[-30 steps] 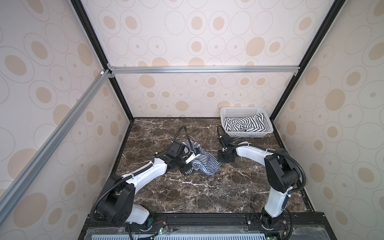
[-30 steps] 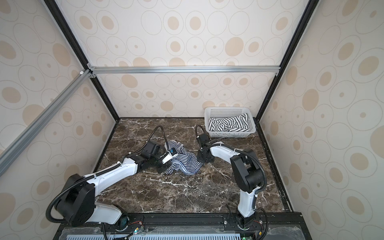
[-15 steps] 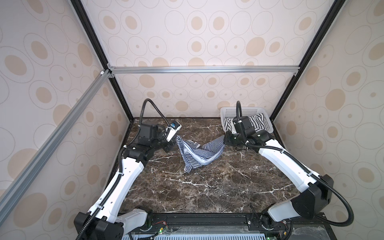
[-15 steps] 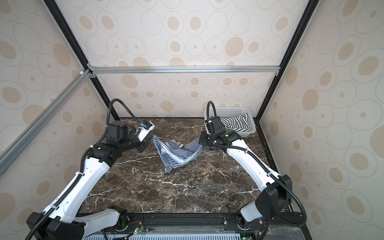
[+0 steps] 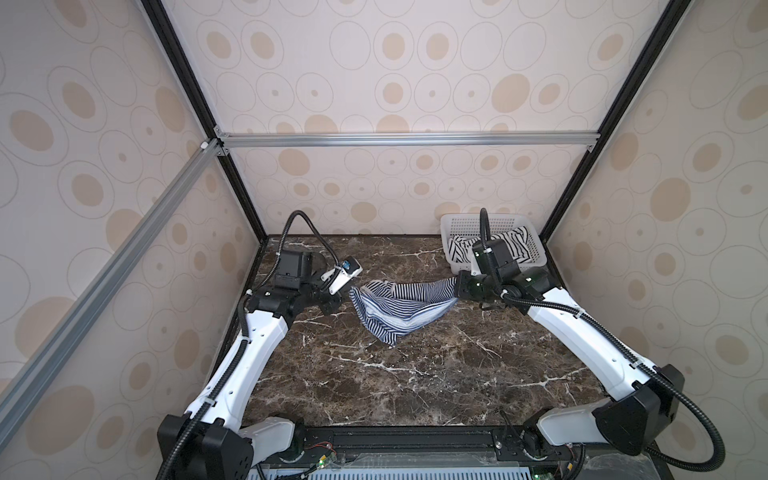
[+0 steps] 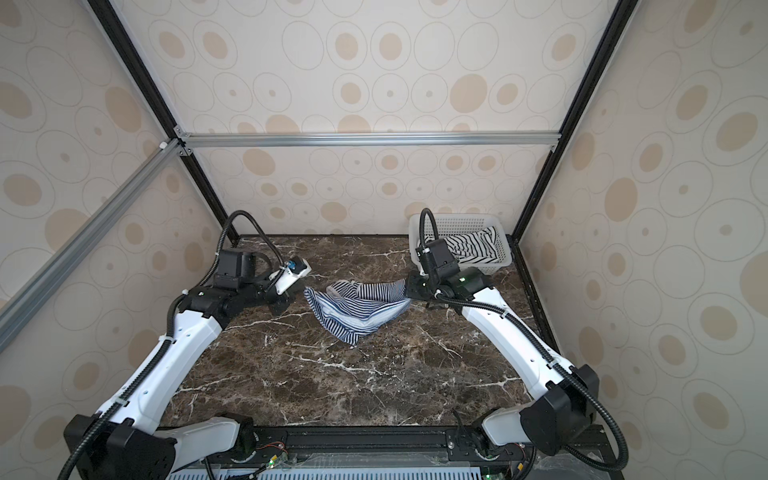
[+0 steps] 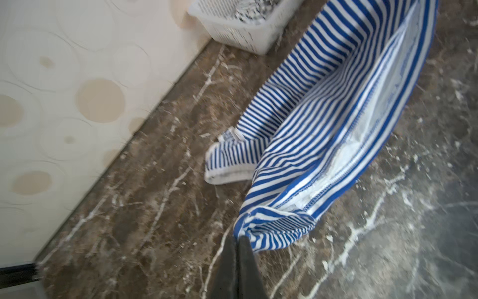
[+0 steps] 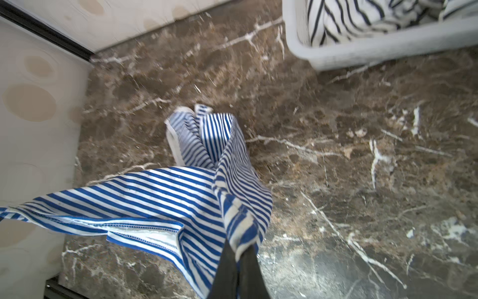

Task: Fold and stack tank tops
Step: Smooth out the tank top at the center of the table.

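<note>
Pretty clearly a lab test booth: brown marble-patterned tabletop (image 5: 415,386) boxed in by beige circle-printed wall panels (image 5: 395,62), silver aluminium frame bars (image 5: 407,139) mounted above it.

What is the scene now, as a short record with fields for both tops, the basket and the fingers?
held top: blue-and-white narrow-striped cloth tank top, stretched between both arms above the dark marble tabletop
left fingers: shut on one end of it
right fingers: shut on the other end
basket: white perforated plastic basket, far right corner
second top: white cloth tank top with wide-spaced black stripes, crumpled inside it
</note>
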Available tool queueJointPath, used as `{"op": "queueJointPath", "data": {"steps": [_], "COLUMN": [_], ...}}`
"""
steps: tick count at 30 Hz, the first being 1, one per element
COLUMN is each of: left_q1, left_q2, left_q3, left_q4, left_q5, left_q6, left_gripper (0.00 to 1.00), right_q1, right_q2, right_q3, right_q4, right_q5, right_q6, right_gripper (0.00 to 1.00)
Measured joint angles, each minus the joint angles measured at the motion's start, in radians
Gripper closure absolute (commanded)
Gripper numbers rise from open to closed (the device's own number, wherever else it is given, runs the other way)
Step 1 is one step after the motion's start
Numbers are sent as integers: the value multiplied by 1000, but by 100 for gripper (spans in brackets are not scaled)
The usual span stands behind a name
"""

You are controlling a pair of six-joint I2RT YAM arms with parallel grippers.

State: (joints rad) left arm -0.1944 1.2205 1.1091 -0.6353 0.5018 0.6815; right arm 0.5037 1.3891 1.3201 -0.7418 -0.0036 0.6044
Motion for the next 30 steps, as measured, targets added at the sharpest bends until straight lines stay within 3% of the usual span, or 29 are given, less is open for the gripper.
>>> {"op": "queueJointPath", "data": {"steps": [2,9,14,18,23,30], "left_q1": [1,16,50,58,58,57], "left_q2": [26,157,188,90,-31,-25], "left_q3": [-45,-114,-139,-219,-292,-491], "left_q4": [-26,-31,30,97,90,122], "left_q5": [11,17,18,-2,-17,-87], "left_q6": [53,159,99,23,0,14], "left_gripper": [100,62,46,24,24,30], "right_q1": [0,0,0,0,0,-3], "right_q2": [22,171,257,283,317,380], "right_q3": [-33,-41,-19,20,76,128], "right_q4": [-6,-1,11,19,21,17], "right_q5": [3,11,2,0,-4,-14], "right_q6": [0,-9,-11,-12,-20,-23], "right_gripper": [100,100,100,100,100,100]}}
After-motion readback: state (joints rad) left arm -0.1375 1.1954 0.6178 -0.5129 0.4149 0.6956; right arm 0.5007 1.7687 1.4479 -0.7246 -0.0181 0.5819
